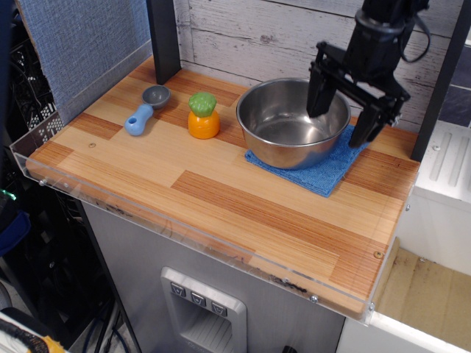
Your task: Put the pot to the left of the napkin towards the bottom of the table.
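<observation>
Right now the table [221, 198] is the biggest thing I see, and its near left part is bare wood. I think that is where the pot should end up, to the left of the napkin and close to the front edge.

Next in size is the pot [293, 121]. It sits at the back right of the table, right on top of the napkin [324, 170]. The blue napkin sticks out from under it at the front and on the right. So the pot is not in its spot yet.

My gripper [343, 118] hangs over the right side of the pot. I put it there so it can pinch the rim, since the pot has no handles. The jaws are spread wide and hold nothing. One jaw looks to be inside the pot and the other outside, over the napkin, with the rim between them. I cannot tell if either one touches the metal.

Smaller things stand to the left: an orange toy with a green top [203, 115], then a little scoop with a blue handle [145, 109]. Both are at the back, away from the bare front part.
</observation>
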You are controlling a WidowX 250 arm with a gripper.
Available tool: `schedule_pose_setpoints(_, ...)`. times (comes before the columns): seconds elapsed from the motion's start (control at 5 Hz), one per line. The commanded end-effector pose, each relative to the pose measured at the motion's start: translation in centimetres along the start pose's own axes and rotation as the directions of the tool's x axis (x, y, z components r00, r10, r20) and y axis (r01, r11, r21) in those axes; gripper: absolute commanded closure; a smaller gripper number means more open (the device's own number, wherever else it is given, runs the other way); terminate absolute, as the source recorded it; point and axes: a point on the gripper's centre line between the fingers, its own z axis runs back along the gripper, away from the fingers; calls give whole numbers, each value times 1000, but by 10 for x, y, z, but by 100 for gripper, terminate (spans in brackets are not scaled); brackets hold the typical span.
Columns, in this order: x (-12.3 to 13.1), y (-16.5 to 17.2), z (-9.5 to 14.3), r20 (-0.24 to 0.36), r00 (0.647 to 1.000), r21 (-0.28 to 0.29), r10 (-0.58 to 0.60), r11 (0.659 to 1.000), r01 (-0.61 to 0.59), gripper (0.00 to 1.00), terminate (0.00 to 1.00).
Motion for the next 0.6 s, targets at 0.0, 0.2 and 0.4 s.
schedule_pose_setpoints(0.0, 3, -3, -4, -3, 1000, 2, -1, 1000, 1, 0, 0)
schedule_pose_setpoints(0.2, 6, -3, -12, -18, 1000, -4, -1, 1000, 1, 100, 0)
schedule_pose_setpoints(0.4, 6, -2, -11, -17, 1000, -3, -4, 1000, 4, 100, 0)
